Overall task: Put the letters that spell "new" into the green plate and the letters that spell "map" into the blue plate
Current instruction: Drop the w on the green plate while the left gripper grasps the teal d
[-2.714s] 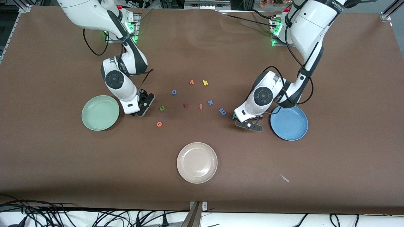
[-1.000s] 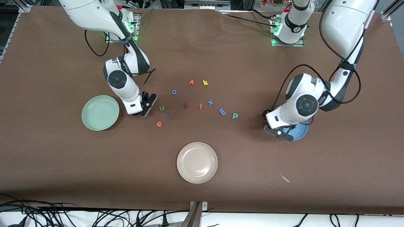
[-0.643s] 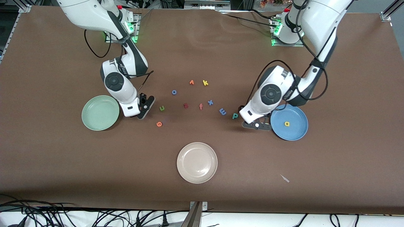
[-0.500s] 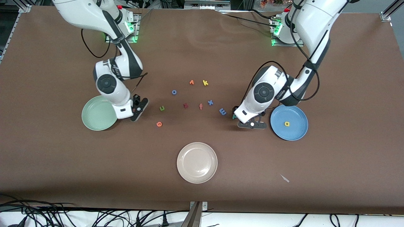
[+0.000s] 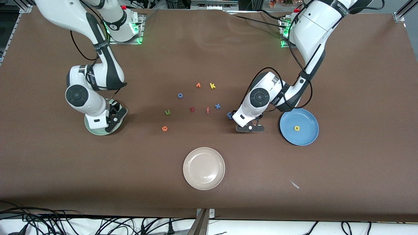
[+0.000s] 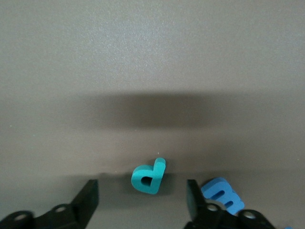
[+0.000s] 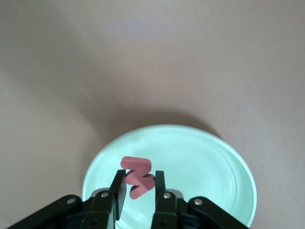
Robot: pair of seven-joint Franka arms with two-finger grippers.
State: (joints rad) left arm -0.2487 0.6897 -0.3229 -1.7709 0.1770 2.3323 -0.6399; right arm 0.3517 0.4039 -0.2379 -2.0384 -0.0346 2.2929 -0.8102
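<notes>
My right gripper (image 7: 138, 183) is shut on the pinkish-red "w" (image 7: 137, 176) and hangs over the pale green plate (image 7: 200, 162); in the front view this gripper (image 5: 114, 119) covers much of that plate (image 5: 101, 133). The green "n" (image 5: 167, 112) and orange "e" (image 5: 164, 128) lie on the table between the two arms. My left gripper (image 6: 141, 200) is open and low over the teal "p" (image 6: 148, 175), one finger on each side, neither touching it. Close beside it lies the blue "m" (image 6: 221, 193). The yellow "a" (image 5: 297, 128) rests in the blue plate (image 5: 307, 137).
Other letters lie mid-table: dark red "z" (image 5: 192, 109), pinkish "f" (image 5: 208, 110), blue "x" (image 5: 217, 106), blue "o" (image 5: 180, 95), yellow "k" (image 5: 212, 86) and an orange one (image 5: 198, 85). A cream plate (image 5: 203, 168) sits nearer the front camera.
My right gripper carried the "w" from beside the "n" to over the green plate. My left gripper left the "a" in the blue plate and came down over the "p".
</notes>
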